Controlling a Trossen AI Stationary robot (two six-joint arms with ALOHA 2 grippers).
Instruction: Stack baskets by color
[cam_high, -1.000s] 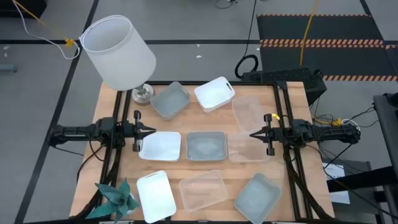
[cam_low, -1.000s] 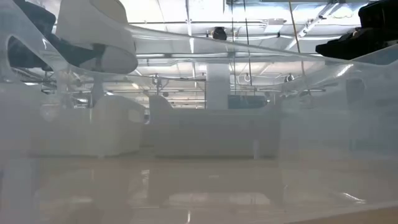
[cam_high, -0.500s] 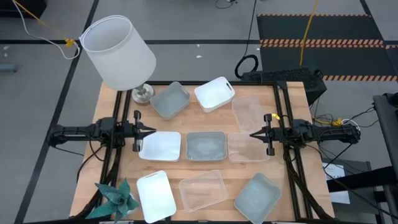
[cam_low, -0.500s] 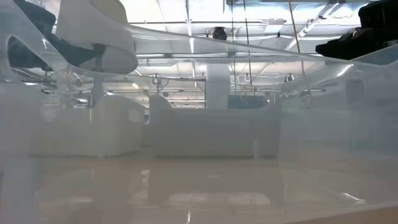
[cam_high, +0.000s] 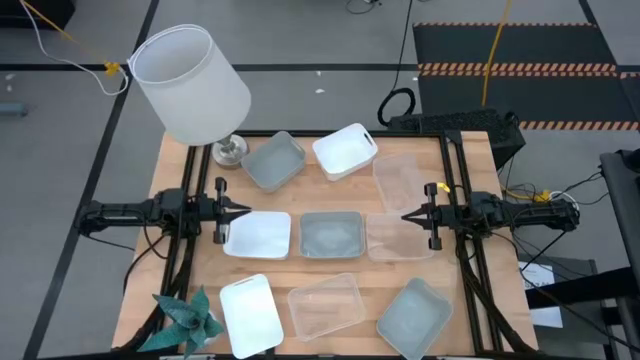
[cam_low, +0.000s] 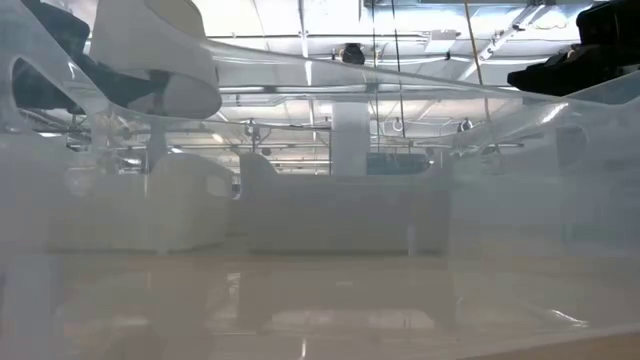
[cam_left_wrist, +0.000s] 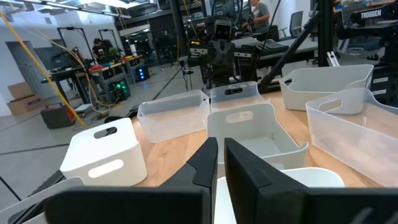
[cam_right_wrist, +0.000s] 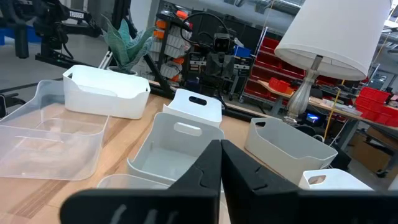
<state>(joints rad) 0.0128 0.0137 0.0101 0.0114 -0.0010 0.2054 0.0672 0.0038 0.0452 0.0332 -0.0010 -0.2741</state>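
Nine baskets sit unstacked on your wooden table (cam_high: 190, 165), in three rows between the two arms.

Middle row, on the line joining both grippers: white basket (cam_high: 258, 235) just ahead of the left gripper (cam_high: 240, 211); grey-blue basket (cam_high: 331, 235) midway between the grippers; clear basket (cam_high: 398, 237) just ahead of the right gripper (cam_high: 408, 215).

Far row, toward the lamp (cam_high: 192, 83): grey-blue basket (cam_high: 273, 161), second white basket (cam_high: 345, 150), clear basket (cam_high: 400, 180).

Near row, toward the green plant (cam_high: 186, 320): third white basket (cam_high: 251, 313), clear basket (cam_high: 325, 304), grey-blue basket (cam_high: 413, 317).

Left gripper: fingers nearly together with a thin slit between them, holding nothing, tips over the edge of the middle-row white basket. Right gripper: fingers pressed together, holding nothing, tips at the edge of the middle-row clear basket.

Only the high view gives you the whole layout. The left wrist view adds handle cut-outs on the basket walls and the opposite arm beyond the row; the right wrist view shows the lamp's stem and shade, and red bins in the room behind.

The low view is almost wholly filled by the wall of a clear basket (cam_low: 320, 250) against the lens; the room shows only hazily through it, and dark arm parts at the upper corners cannot be told apart. The nearest baskets are cut off behind the fingers in both wrist views.
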